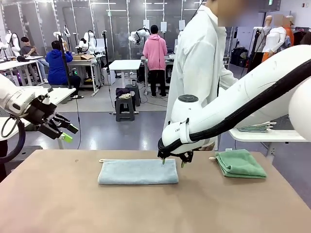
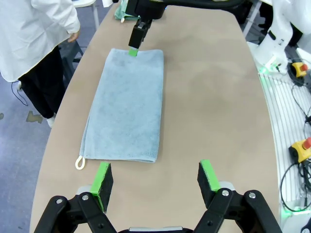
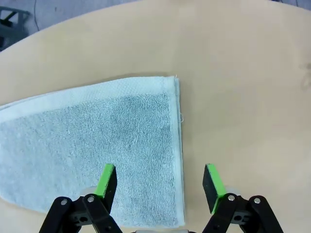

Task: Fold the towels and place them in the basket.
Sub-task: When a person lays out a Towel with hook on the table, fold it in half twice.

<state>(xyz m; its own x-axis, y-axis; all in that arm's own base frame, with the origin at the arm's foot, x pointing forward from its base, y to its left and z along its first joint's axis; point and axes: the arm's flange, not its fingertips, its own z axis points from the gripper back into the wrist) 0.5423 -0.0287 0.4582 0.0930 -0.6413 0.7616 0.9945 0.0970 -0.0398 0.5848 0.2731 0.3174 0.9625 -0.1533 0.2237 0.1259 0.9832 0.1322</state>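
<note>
Currently the light blue towel (image 1: 138, 172) lies folded into a long strip on the table (image 1: 146, 208), near the far edge and about midway along it, its white loop (image 1: 102, 160) at the far-left corner of the strip. The right gripper (image 1: 172, 161) hangs low over the towel's right end, fingertips pointing down; in its own wrist view the green pads (image 3: 108, 178) stand wide apart, one over the cloth and the other over bare table just past the towel's hem, gripping nothing. The left gripper (image 1: 65, 132) is raised above the table's left part, well apart from the towel, its jaws likewise spread and empty in the left wrist view. The mint green towel (image 1: 239, 163) sits folded near the far-right corner. A person in a white coat (image 1: 197, 63) stands at the far edge.
</note>
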